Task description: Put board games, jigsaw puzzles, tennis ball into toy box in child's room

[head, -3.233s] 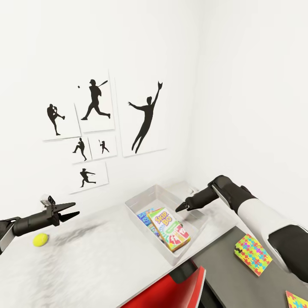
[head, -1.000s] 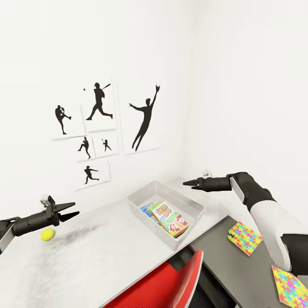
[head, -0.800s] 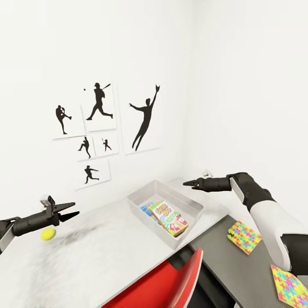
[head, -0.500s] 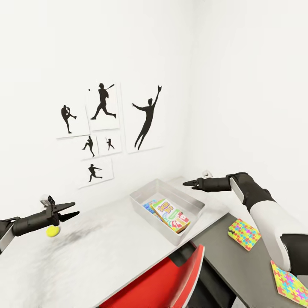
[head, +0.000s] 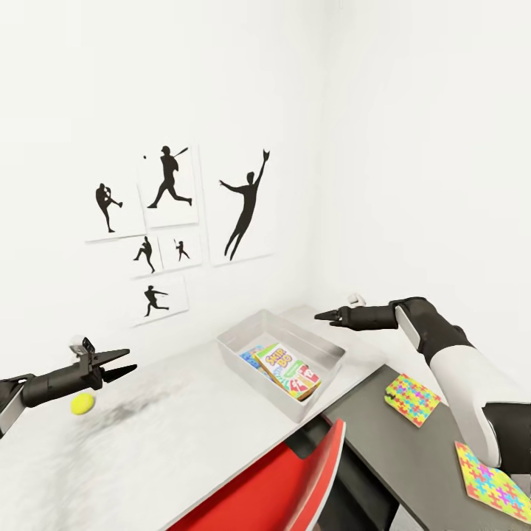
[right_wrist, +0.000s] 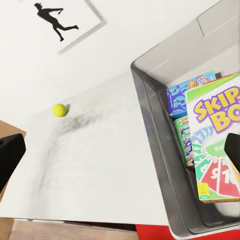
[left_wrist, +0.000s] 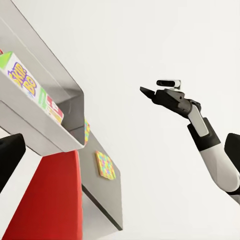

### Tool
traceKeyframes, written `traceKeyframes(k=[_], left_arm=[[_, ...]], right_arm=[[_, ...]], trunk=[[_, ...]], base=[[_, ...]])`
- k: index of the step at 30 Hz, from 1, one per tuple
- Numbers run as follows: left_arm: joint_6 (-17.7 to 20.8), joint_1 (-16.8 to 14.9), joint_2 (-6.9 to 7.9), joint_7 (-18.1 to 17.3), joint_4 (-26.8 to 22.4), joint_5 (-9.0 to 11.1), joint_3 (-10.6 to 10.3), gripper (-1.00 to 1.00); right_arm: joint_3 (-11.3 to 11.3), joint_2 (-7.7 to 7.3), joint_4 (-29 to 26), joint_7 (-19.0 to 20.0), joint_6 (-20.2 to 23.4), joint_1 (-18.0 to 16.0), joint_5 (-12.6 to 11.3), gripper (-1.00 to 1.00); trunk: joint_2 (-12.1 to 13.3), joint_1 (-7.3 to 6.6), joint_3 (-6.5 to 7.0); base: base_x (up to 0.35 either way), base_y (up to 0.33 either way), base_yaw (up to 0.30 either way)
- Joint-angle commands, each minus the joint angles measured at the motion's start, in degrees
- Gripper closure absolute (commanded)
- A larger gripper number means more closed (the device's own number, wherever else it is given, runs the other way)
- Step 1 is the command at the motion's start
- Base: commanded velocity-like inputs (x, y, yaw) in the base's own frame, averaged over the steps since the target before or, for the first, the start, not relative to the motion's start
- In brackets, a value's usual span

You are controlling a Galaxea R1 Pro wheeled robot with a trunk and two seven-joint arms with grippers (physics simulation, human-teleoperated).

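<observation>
The grey toy box [head: 244, 329] stands on the white table near the wall corner, with the Skip-Bo board game [head: 287, 369] and other game boxes lying in it. A yellow tennis ball [head: 82, 403] rests on the white table at the left, just below my open left gripper [head: 131, 360]. My right gripper [head: 318, 316] hovers empty above the box's far right corner; in the right wrist view its fingers stand wide apart, over the box [right_wrist: 150, 115], Skip-Bo [right_wrist: 220, 130] and the ball [right_wrist: 59, 110]. Two colourful jigsaw puzzles [head: 412, 399] [head: 493, 483] lie on the dark table.
A red chair [head: 280, 487] stands at the tables' near edge, below the toy box. The dark table [head: 383, 457] adjoins the white table [head: 162, 442] at the right. Black silhouette posters [head: 177, 214] hang on the wall behind.
Since the oldest frame my right gripper has lifted from over the toy box's inside to above its far corner. In the last second both arms hold still and the camera swings slightly.
</observation>
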Motion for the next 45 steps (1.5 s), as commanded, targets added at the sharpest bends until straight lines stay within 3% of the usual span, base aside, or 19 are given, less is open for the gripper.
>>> traceKeyframes(k=[1, 16, 45], left_arm=[[0.61, -0.01, 0.01, -0.21, -0.01, -0.02, 0.0, -1.0], [0.61, -0.01, -0.06, -0.21, -0.01, -0.02, 0.0, -1.0], [0.61, -0.01, -0.01, -0.21, -0.01, -0.02, 0.0, -1.0]], right_arm=[[0.36, -0.07, -0.02, -0.16, 0.37, -0.02, -0.56, -1.0], [0.36, -0.09, -0.02, -0.19, -1.06, -0.08, -0.58, -1.0], [-0.49, -0.22, -0.02, -0.18, -2.89, -0.19, -0.65, -1.0]], trunk=[[-0.04, 0.02, -0.02], [-0.04, 0.02, 0.17], [-0.04, 0.02, 2.1]], base=[[0.0, 0.0, -0.019], [-0.054, 0.041, -0.032], [-0.106, 0.061, -0.193]])
